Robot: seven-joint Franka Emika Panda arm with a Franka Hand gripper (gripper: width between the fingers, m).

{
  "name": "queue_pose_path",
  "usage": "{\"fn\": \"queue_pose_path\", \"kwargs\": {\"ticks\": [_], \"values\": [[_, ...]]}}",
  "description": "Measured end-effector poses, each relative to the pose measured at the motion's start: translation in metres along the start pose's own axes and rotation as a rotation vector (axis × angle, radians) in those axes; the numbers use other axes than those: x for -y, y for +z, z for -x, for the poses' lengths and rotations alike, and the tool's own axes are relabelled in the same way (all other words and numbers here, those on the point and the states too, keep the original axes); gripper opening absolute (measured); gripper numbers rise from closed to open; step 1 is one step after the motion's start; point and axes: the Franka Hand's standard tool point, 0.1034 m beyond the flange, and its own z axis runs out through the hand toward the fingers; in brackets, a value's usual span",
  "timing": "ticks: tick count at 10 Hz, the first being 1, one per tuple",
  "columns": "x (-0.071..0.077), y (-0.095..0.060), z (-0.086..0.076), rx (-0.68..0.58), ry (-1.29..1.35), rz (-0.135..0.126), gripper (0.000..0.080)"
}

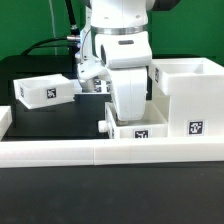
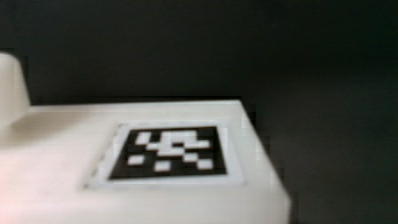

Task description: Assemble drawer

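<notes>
We judge the small white plastic tray (image 1: 150, 132) light, stiff and slick, best pinched by one wall (whether the two-finger gripper (image 1: 127, 118) is parted or closed we cannot tell).

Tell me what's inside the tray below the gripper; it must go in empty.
The gripper hangs low over the tray. Its body and the tray's tagged front wall cover the inside, so any contents cannot be seen.

blurred white drawer part (image 2: 63, 150), black-and-white square tag (image 2: 173, 152), dark background (image 2: 214, 45)
</notes>
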Motion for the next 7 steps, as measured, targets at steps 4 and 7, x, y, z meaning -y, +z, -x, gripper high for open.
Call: {"fn": "queue_pose_path", "kwargs": {"ticks": [4, 7], "values": [[-0.0001, 0.0005, -0.0041, -0.003, 0.017, 0.004, 0.0041], [0.0002, 0.001, -0.0037, -0.004, 0.047, 0.004, 0.0041]]}}
